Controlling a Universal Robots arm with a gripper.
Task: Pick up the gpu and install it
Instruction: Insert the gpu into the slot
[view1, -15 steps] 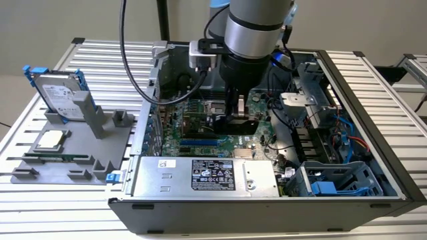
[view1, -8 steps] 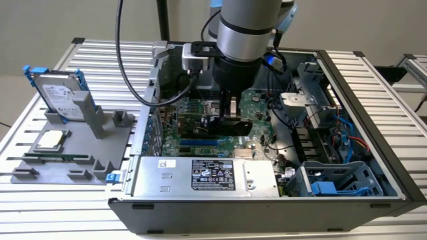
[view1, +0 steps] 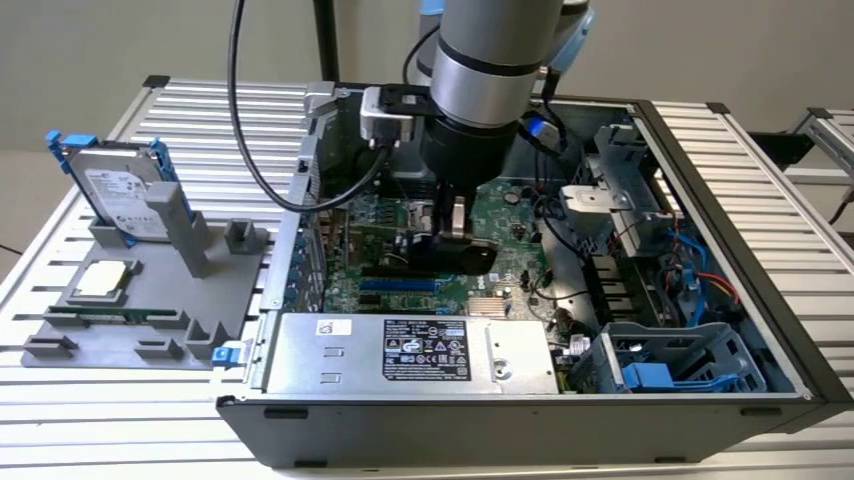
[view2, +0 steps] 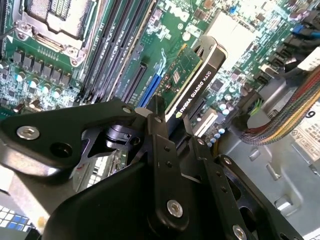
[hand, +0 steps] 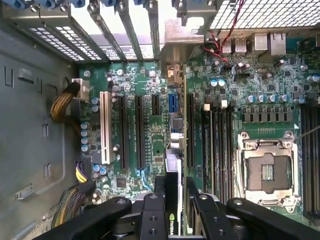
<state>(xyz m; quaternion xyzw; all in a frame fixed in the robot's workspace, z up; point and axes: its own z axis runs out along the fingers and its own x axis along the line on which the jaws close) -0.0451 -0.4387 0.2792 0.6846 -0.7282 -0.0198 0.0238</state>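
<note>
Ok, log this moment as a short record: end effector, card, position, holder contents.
end effector: shut on the gpu
gpu: held on edge, green board face and black shroud showing in the second wrist view
position: inside the open computer case, above the motherboard and its expansion slots; not yet seated
grey holder: outside the case on the exterior view's left, with the hard drive upright in it

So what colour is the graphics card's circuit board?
Green, on the gpu held over the motherboard; clearest in the second wrist view.
</note>
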